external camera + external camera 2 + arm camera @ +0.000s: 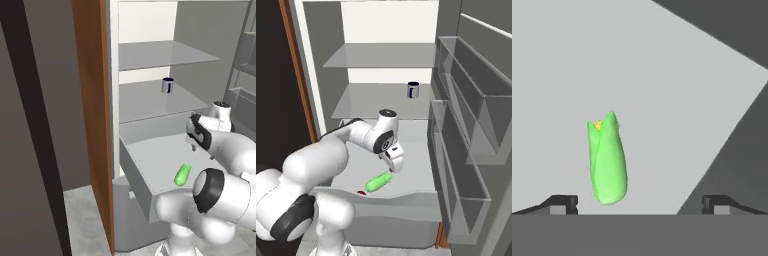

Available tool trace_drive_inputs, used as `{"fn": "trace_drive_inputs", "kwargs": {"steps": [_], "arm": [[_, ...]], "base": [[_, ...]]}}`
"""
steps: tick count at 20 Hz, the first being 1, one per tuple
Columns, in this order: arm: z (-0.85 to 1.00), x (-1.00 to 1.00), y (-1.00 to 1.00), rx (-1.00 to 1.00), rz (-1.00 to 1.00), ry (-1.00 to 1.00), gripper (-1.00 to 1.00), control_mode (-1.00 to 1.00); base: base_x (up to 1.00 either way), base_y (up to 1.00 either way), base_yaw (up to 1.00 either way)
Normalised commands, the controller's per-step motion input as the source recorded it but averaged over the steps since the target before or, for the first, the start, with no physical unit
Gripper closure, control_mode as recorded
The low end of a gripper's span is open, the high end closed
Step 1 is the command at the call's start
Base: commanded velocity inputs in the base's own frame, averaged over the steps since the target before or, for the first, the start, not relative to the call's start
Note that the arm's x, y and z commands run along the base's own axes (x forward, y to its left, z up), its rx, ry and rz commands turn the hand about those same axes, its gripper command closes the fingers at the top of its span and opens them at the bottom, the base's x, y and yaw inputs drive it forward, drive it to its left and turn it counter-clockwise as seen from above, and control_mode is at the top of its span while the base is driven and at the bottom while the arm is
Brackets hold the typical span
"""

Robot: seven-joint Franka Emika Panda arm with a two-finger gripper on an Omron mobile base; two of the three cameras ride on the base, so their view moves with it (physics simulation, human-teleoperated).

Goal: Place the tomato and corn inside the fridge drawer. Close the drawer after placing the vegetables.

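The corn (607, 160), a green husk with a yellow tip, lies on the floor of the pulled-out fridge drawer (391, 210). It also shows as corn (378, 182) and corn (182, 175) in the base views. A sliver of the red tomato (361, 192) peeks over the drawer's front wall, just left of the corn. My gripper (392, 166) hangs a little above the corn, apart from it. In the hand view the gripper (639, 205) is open, its fingertips (562, 202) stand wide apart, and nothing is between them.
A small light-grey and dark cup (413, 90) stands on the fridge shelf (371, 107) above the drawer. The open door's bins (466, 130) run along the right. A brown cabinet panel (92, 100) flanks the fridge on the left. The drawer's front wall (135, 180) faces the base.
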Motion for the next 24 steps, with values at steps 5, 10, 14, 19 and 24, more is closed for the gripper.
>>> {"fn": "trace_drive_inputs", "kwargs": {"steps": [5,10,14,19,24], "arm": [[0.04,-0.55,-0.25,0.00,-0.18,0.00,-1.00,-1.00],[0.18,-0.49,-0.35,0.00,-0.21,0.00,-1.00,-1.00],[0.03,-0.61,-0.71,0.00,-0.21,0.00,-1.00,-1.00],[-0.06,-0.63,-0.53,0.00,-0.18,0.00,-1.00,-1.00],[-0.22,-0.43,-0.22,0.00,-0.12,0.00,-1.00,-1.00]], "base": [[0.00,0.00,0.00],[0.00,0.00,0.00],[0.00,0.00,0.00],[0.00,0.00,0.00],[0.00,0.00,0.00]]}}
